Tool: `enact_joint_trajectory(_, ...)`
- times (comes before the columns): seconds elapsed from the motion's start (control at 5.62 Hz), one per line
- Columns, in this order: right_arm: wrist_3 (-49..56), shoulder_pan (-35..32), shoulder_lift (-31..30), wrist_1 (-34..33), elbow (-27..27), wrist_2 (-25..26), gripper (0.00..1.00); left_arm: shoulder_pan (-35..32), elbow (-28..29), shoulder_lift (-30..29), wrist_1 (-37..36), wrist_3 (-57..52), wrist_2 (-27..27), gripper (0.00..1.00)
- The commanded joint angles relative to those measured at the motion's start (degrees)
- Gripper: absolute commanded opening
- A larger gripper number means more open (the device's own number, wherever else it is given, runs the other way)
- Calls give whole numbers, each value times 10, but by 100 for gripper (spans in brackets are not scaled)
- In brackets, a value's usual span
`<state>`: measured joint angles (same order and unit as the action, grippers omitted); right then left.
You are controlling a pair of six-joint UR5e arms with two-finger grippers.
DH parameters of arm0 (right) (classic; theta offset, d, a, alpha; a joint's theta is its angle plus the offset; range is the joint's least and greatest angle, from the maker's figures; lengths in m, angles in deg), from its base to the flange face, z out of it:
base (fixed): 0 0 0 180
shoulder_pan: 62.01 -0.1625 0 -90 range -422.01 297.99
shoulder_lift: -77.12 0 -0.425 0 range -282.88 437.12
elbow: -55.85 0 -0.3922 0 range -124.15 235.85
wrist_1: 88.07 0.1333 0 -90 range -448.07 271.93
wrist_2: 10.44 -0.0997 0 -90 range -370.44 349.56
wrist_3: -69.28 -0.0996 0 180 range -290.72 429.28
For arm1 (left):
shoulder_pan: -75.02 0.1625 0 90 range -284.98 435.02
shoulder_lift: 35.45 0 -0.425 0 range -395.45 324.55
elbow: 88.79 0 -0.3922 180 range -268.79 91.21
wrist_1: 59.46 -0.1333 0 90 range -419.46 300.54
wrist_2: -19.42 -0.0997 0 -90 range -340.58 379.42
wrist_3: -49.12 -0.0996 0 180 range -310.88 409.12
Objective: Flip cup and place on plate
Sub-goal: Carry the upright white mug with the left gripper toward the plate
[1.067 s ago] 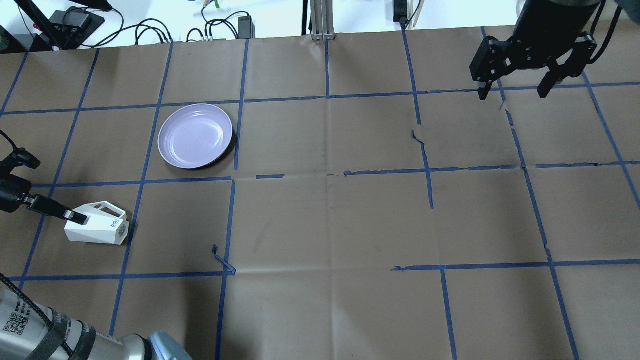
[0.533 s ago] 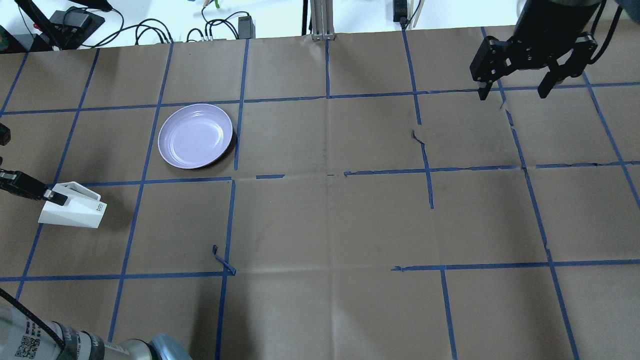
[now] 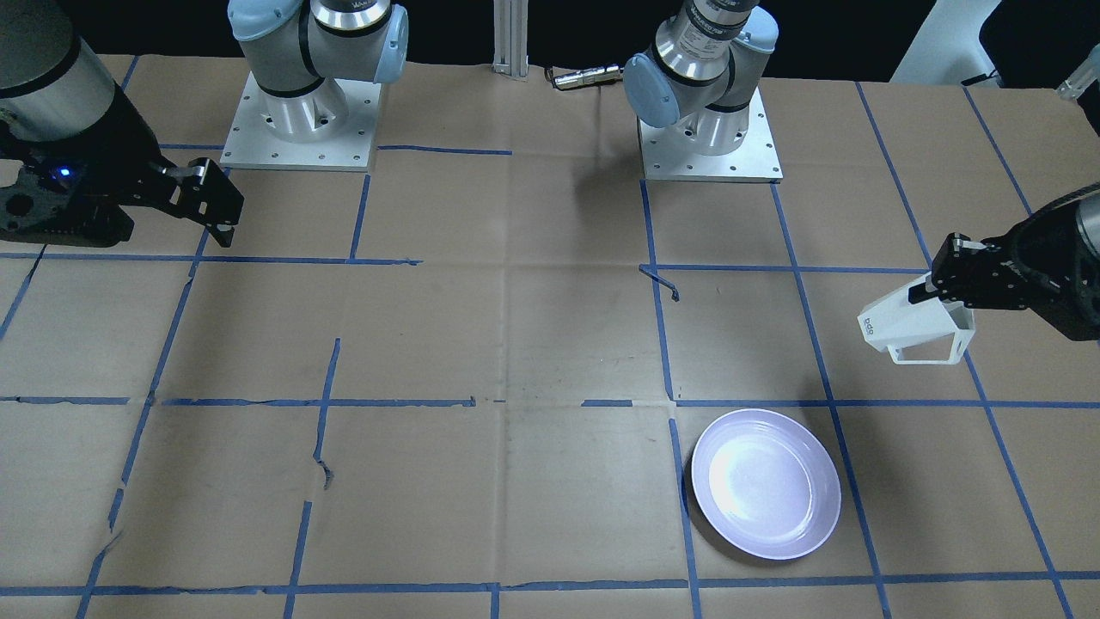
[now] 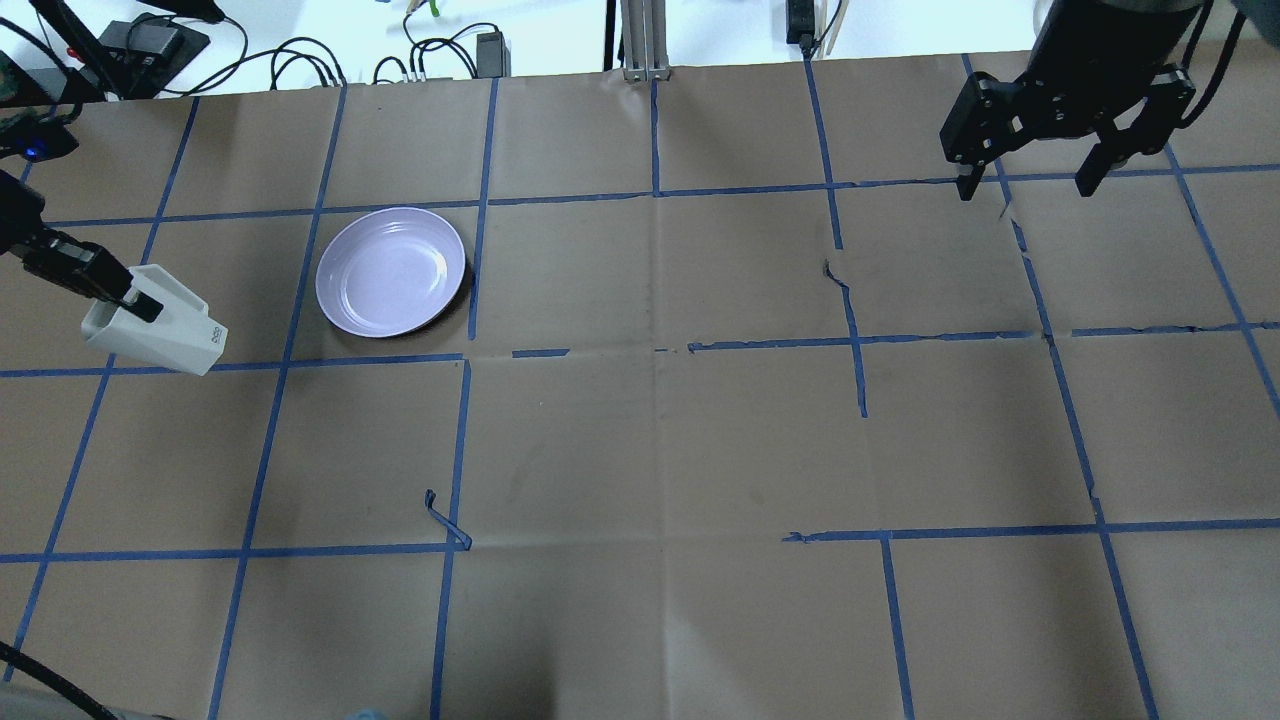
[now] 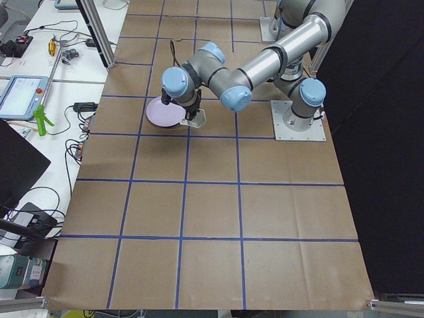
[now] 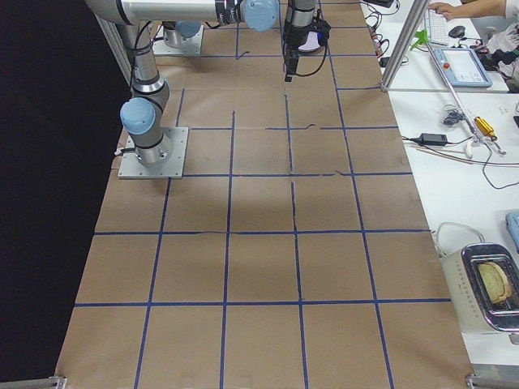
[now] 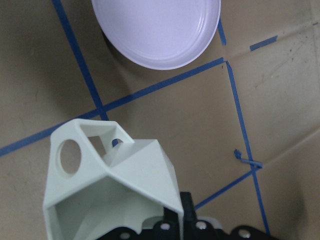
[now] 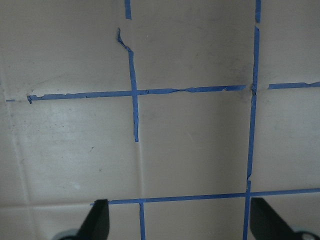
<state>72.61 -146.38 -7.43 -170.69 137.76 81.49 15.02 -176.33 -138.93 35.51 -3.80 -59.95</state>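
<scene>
The white faceted cup hangs above the table, lying tilted on its side, left of the lavender plate. My left gripper is shut on the cup's rim wall, with one finger inside its mouth. In the front view the cup is held by my left gripper, up and right of the plate. The left wrist view shows the cup close up, with the plate ahead. My right gripper is open and empty at the far right, with both fingers over bare paper.
Brown paper with a blue tape grid covers the table. A loose curl of tape sticks up near the middle left. Cables and boxes and a metal post stand beyond the far edge. The arm bases stand on the robot's side.
My left gripper has lifted the cup off the table and carried it toward the far side, level with the plate's row. The right arm has not moved.
</scene>
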Motion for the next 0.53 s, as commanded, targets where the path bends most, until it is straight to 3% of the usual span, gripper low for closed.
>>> enact_joint_trajectory(0.0,0,0,0,0,0,0,100,-135,-10,-25,-151,110,-91,0)
enact_joint_trajectory(0.18,0,0,0,0,0,0,100,-208,-12,-42,-210,140,-162,0)
enact_joint_trajectory(0.36,0,0,0,0,0,0,100,-256,-21,-57,-261,150,-171,0)
